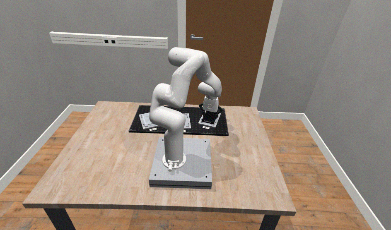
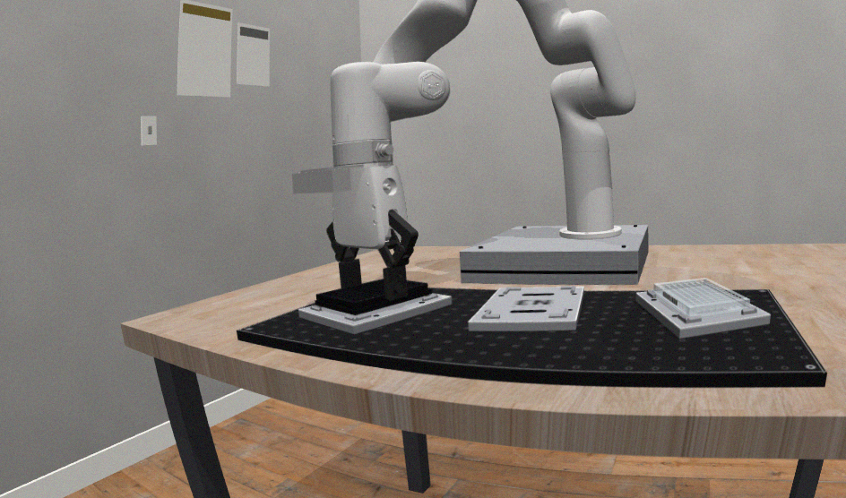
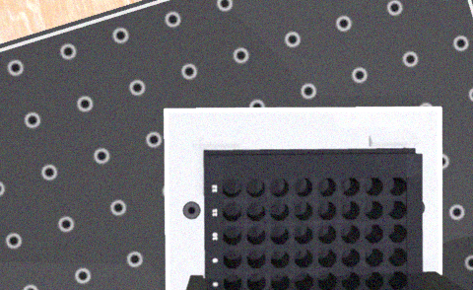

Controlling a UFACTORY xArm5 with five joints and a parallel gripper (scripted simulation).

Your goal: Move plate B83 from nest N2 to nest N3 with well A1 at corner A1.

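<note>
A black well plate [image 2: 372,296] lies at the left nest [image 2: 374,311] of the black deck, either resting on it or just clear of it; I cannot tell which. My gripper [image 2: 372,280] comes straight down and is shut on the black plate's two long sides. In the wrist view the black plate [image 3: 311,222] covers the white nest [image 3: 186,163], with white row numbers along its left edge. The empty middle nest [image 2: 527,307] carries the mark N3. A clear well plate [image 2: 702,295] sits on the right nest. The plate labels are too small to read.
The perforated black deck [image 2: 561,343] lies along the table's far side, as seen from the top view. The arm's grey base block [image 2: 554,253] stands right behind the N3 nest. In the top view the arm hides most of the middle nest; the gripper [image 1: 210,115] is at the deck's right end.
</note>
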